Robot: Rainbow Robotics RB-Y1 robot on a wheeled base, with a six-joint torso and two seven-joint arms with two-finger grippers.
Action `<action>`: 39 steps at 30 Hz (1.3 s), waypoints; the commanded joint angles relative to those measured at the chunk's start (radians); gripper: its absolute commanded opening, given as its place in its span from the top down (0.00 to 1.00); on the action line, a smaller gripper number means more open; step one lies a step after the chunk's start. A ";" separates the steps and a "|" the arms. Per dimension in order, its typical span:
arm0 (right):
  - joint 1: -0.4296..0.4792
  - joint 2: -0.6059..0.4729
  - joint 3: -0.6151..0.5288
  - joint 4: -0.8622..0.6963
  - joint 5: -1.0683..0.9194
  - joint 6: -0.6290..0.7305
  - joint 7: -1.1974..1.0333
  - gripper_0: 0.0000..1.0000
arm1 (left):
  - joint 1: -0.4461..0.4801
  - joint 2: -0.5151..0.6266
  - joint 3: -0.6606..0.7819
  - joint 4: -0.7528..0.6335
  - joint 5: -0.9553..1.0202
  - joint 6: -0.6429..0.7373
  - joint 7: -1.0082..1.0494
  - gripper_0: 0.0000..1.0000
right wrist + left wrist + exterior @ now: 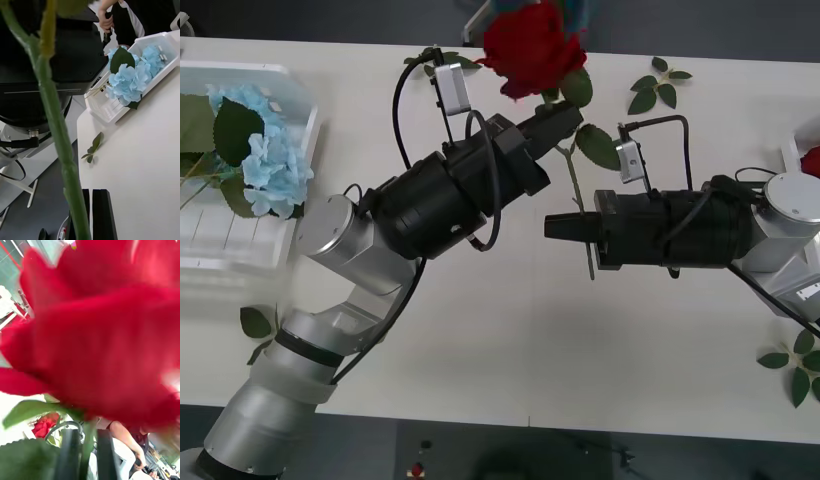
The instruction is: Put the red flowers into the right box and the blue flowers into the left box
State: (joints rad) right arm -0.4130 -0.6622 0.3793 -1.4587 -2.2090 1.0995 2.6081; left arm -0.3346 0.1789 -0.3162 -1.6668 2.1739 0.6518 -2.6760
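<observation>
A: Left gripper [565, 118] status?
B: Up over the far middle of the table [510, 330], black fingers [71, 453] opening around the stem of a red rose [530, 45], just under the bloom. The bloom is raised high and blocks most of the left wrist view.

A: Right gripper [552, 227]?
B: Level with the lower stem [56, 123], tip reaching past it from the robot's right. Fingers [103, 213] together, side by side. The stem crosses in front of them, and I can't tell whether they touch it.

A: Blue flowers [265, 150]?
B: In the left box [240, 250], the translucent tray at the left edge of the table, with their green leaves.

A: Right box [792, 150]?
B: Only its white rim is visible at the right edge, with a bit of red [812, 160] inside. A second rose [45, 423] shows in the left wrist view, lying far off.

A: Anything else?
B: Loose leaf sprigs [658, 85] are scattered on the tabletop.
</observation>
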 commanded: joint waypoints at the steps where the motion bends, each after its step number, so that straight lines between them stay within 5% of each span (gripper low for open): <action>1: -0.015 -0.010 -0.017 -0.025 -0.029 -0.009 0.024 1.00 | -0.027 0.024 0.002 -0.018 0.004 0.003 -0.029 0.18; 13: -0.030 -0.149 -0.016 -0.025 -0.153 -0.049 0.000 1.00 | -0.007 0.313 0.060 -0.016 0.064 0.115 0.002 0.13; 24: -0.041 -0.655 -0.016 -0.011 -0.186 -0.105 -0.304 1.00 | -0.064 0.577 0.229 0.108 -0.120 0.474 0.232 0.13; 31: 0.023 -0.850 -0.016 0.075 -0.133 -0.116 -0.487 1.00 | -0.087 0.758 0.151 0.111 0.017 0.468 0.206 0.14; 39: 0.161 -0.964 -0.016 0.170 -0.021 -0.311 -0.568 1.00 | -0.096 0.906 -0.032 0.074 0.282 0.367 -0.008 0.13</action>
State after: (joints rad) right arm -0.2707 -1.5980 0.3791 -1.3308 -2.2538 0.8149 2.0759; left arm -0.4092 1.0366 -0.3294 -1.5487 2.4056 1.0326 -2.6422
